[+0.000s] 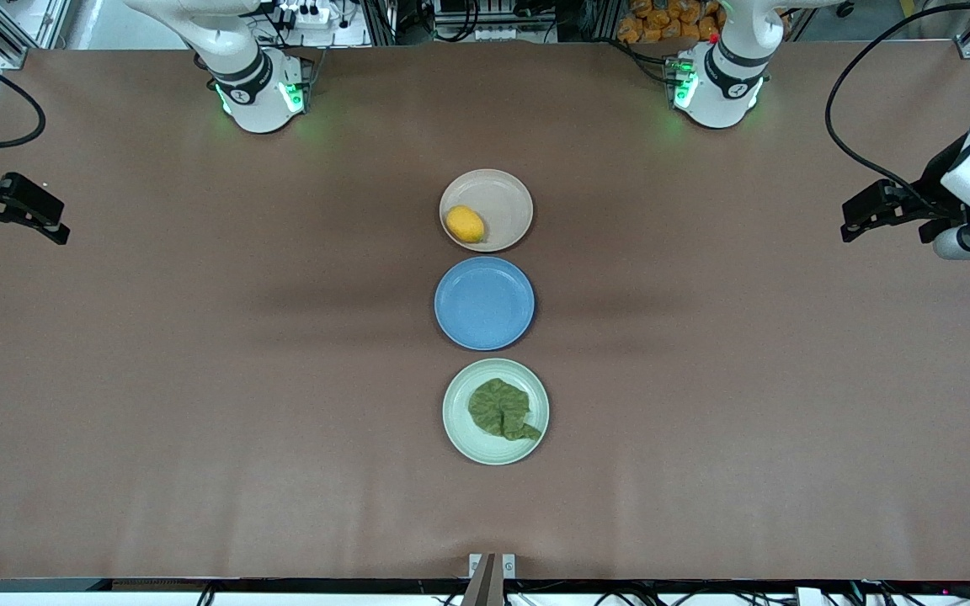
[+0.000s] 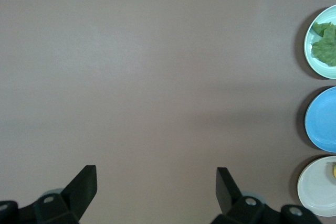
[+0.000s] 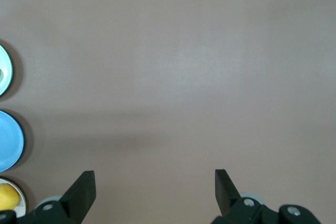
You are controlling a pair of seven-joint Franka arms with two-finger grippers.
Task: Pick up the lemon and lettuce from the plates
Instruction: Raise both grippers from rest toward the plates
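Lettuce (image 1: 502, 410): we find the leaf lying on the mint plate (image 1: 456, 429), nearest the front camera.
Blue plate (image 1: 484, 303): bare, between the two.
Lemon (image 1: 465, 224): on the beige plate (image 1: 506, 195), nearest the bases, long axis slanted, toward the right arm's side of it.
Right gripper (image 1: 30, 212): spread wide, empty, over its table end.
Left gripper (image 1: 881, 210): likewise wide, empty.
Reach: we judge the plates roughly midway between both grippers, and the lemon marginally the right's.

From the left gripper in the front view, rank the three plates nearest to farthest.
The left gripper waits open over the table's left-arm end.
1. Beige-pink plate, holding the lemon, nearest the bases.
2. Blue plate, middle.
3. Mint green plate, holding the lettuce, nearest the camera.
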